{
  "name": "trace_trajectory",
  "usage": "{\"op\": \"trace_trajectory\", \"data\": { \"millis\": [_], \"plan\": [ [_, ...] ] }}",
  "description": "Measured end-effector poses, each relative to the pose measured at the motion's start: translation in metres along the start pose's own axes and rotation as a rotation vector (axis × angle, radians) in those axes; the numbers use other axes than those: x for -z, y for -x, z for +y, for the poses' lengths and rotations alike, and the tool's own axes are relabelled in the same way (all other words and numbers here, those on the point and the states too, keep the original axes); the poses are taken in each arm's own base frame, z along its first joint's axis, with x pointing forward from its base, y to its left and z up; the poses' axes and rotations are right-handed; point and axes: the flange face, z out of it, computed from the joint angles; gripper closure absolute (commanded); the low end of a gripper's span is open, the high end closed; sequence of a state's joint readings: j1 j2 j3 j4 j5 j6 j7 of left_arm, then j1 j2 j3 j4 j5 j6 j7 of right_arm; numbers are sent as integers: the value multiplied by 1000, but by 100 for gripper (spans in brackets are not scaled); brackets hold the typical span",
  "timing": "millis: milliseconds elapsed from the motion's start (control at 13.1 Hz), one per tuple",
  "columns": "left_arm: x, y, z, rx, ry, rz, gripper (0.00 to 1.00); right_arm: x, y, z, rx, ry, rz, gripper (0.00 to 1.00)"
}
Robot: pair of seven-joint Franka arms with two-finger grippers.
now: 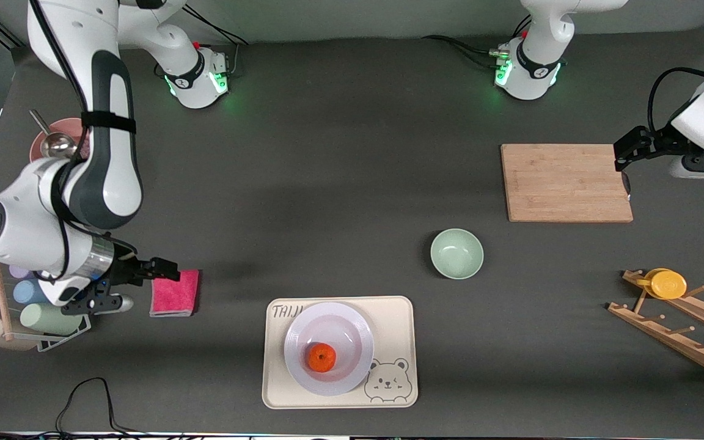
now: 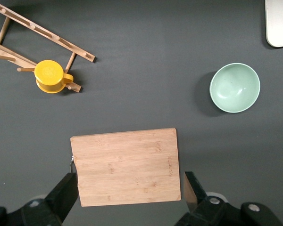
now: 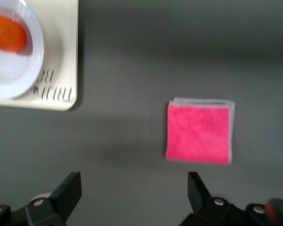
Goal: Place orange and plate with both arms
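Note:
The orange (image 1: 321,357) lies in the white plate (image 1: 352,333), which sits on the cream bear tray (image 1: 398,327) near the front camera. The right wrist view shows the orange (image 3: 7,33) and the plate (image 3: 19,77) at its edge. My right gripper (image 1: 165,269) is open and empty, up in the air beside the pink cloth (image 1: 175,293), apart from the tray. My left gripper (image 1: 624,153) is open and empty over the edge of the wooden cutting board (image 1: 566,182) at the left arm's end. The board (image 2: 126,165) lies below its open jaws.
A pale green bowl (image 1: 456,253) stands between board and tray. A wooden rack (image 1: 682,324) with a yellow cup (image 1: 667,283) is at the left arm's end. A cup stand (image 1: 28,311) and a pink bowl with a ladle (image 1: 52,143) are at the right arm's end.

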State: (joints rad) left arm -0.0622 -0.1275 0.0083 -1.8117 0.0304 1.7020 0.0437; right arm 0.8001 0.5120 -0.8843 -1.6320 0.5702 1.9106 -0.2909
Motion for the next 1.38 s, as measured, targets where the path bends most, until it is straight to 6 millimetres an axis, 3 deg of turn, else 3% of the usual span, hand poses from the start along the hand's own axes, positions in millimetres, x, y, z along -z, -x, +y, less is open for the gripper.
{"op": "trace_trajectory", "data": {
  "millis": [153, 535, 841, 1223, 1375],
  "plan": [
    [0, 0, 0, 0, 0, 1, 0, 34, 15, 2, 23, -6, -33, 0],
    [-2, -2, 0, 1, 0, -3, 0, 143, 41, 3, 74, -27, -36, 0],
    [-4, -2, -1, 1, 0, -6, 0, 171, 45, -6, 65, -20, -46, 0],
    [-5, -3, -1, 2, 0, -7, 0, 196, 51, 20, 45, -23, -101, 0],
    [-5, -3, -1, 2, 0, -7, 0, 199, 52, 17, 61, 10, -119, 0]
  ]
}}
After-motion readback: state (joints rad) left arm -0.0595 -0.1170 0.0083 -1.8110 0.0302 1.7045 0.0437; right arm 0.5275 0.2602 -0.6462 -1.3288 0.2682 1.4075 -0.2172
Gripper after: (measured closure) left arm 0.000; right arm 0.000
